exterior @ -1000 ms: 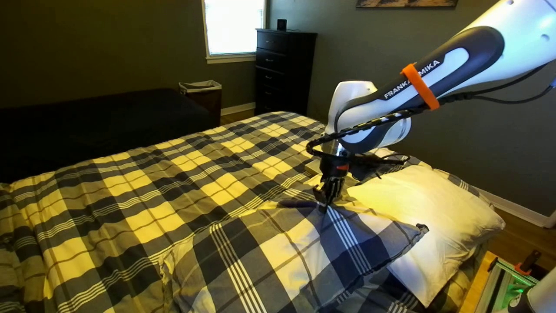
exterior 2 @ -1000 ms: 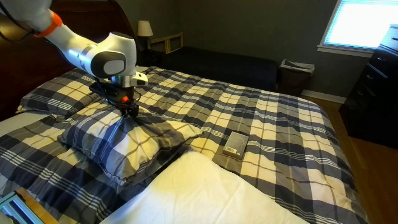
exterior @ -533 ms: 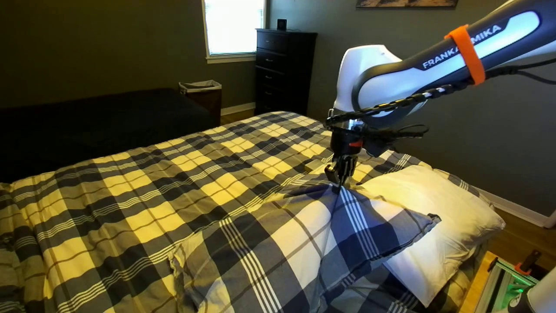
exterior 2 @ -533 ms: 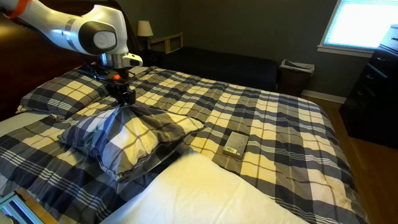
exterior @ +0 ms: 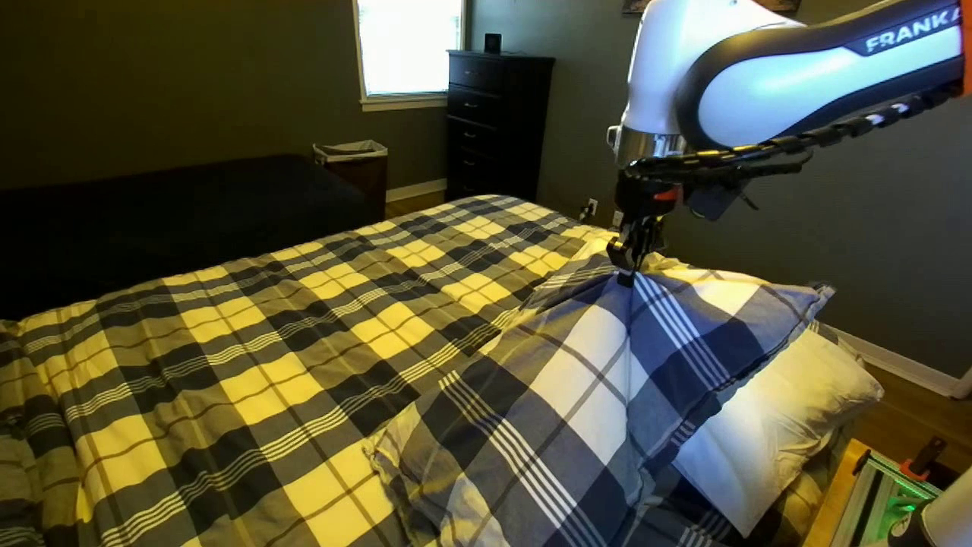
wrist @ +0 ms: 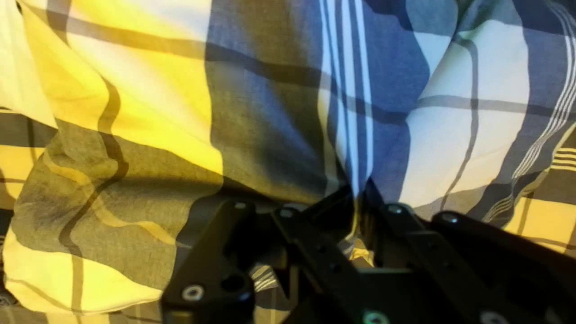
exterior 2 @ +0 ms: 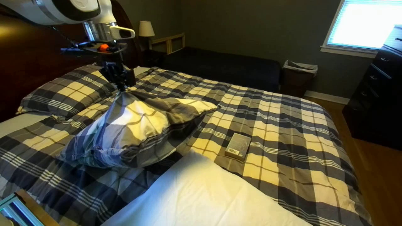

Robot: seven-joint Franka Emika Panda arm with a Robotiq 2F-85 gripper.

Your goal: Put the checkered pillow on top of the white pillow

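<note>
Because the Robotiq gripper (exterior: 626, 274) pinches only a gathered fold of the checkered pillow (exterior: 566, 403), tented over the plaid bedspread (exterior 2: 282, 147) beside the white pillow (exterior 2: 201, 191), the pillow's weight may pull that fold free, or its sagging edge may shove the white pillow aside.

Straight below the jaws, the checkered pillow (exterior: 592, 380) blocks the way down; above them, the arm (exterior: 782, 83) and its cable (exterior: 824, 137) do likewise; on the side away from the arm, open air runs at jaw height over the bed (exterior: 304, 365), with a box (exterior 2: 238, 146) and the white pillow (exterior 2: 216, 197) lying below that level
</note>
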